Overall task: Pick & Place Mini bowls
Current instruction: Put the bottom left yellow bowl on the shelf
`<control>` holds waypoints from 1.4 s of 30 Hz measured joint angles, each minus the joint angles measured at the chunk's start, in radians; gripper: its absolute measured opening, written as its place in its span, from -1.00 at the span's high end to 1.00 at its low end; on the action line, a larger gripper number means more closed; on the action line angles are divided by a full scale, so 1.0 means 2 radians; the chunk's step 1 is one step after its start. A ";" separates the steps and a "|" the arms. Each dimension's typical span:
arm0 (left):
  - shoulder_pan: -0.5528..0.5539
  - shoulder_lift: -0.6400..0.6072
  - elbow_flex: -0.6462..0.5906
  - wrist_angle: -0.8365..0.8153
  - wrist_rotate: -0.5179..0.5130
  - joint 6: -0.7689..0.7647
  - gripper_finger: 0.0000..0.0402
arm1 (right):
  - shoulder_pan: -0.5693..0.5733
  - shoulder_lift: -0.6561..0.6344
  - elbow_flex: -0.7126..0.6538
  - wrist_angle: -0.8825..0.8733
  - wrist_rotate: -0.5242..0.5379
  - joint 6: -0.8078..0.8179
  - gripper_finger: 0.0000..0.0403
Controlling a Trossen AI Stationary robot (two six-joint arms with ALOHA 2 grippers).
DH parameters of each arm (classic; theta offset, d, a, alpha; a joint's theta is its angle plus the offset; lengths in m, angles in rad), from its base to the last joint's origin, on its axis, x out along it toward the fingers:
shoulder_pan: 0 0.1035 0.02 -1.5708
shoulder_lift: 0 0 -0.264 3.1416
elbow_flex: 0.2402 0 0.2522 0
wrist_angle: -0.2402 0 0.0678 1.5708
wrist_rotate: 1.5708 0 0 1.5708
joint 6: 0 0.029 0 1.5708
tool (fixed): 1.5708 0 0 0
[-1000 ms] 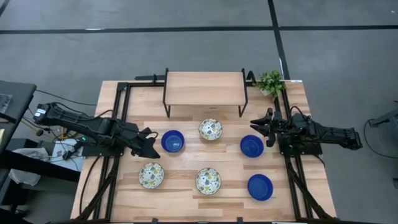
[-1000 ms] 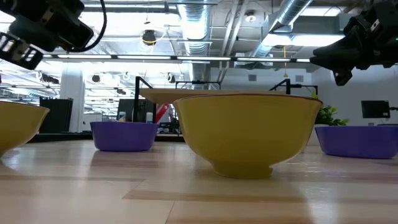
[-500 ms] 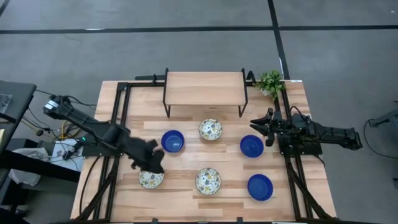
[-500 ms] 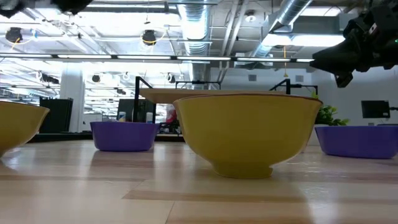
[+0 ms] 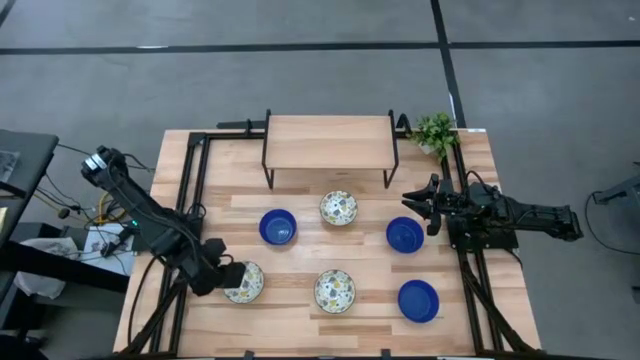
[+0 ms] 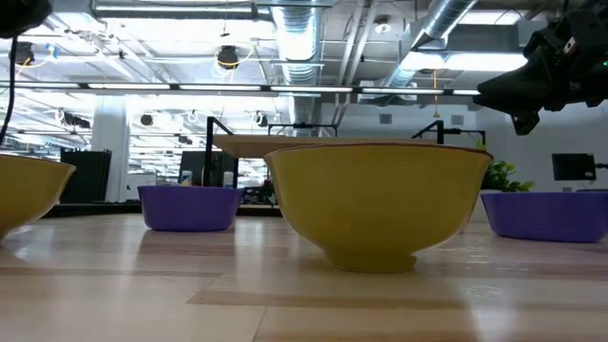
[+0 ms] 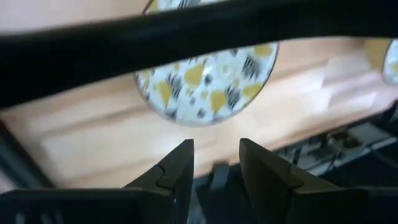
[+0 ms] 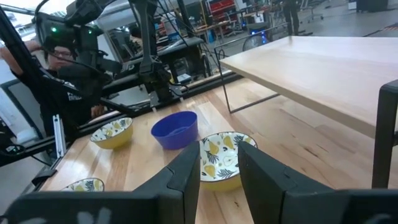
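While the right gripper (image 5: 408, 196) hangs over the table's right side, just beside a glossy blue bowl (image 5: 404, 235), the left gripper (image 5: 232, 277) is well above the table at the front left, at the edge of a patterned bowl (image 5: 244, 282). Left wrist view: two dark angular fingers (image 7: 175, 171) stand slightly apart with nothing between them, a narrow gap; the cream bowl (image 7: 208, 87) with yellow and black specks lies just beyond the tips, partly crossed by a dark bar. Right wrist view: that gripper's fingers (image 8: 186, 174) also apart, empty.

Six small round bowls on the pale wood-plank table (image 5: 470, 162). Blue, solid and shiny: one left of centre (image 5: 278, 227), one by the right gripper, one at front right (image 5: 418, 300). Cream, floral-speckled inside: one at centre back (image 5: 339, 208), one at centre front (image 5: 335, 290), one at the left gripper. Bowls all well apart from each other, all upright.

Low view: nearest bowl (image 6: 378, 203) shows a smooth yellow outer wall, rounded, on a short foot.

Behind the bowls stands a flat wooden shelf (image 5: 328, 142) on thin black metal legs. Small green plant (image 5: 435, 131) at the back right corner.
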 joint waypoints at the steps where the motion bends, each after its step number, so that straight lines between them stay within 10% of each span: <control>1: 0.001 0.004 -0.001 -0.001 -0.004 0.000 0.37 | 0.000 0.000 0.000 0.000 0.000 0.000 0.52; 42: 0.005 0.027 -0.093 0.027 0.005 0.014 0.37 | 0.000 0.000 0.000 0.000 0.025 0.001 0.52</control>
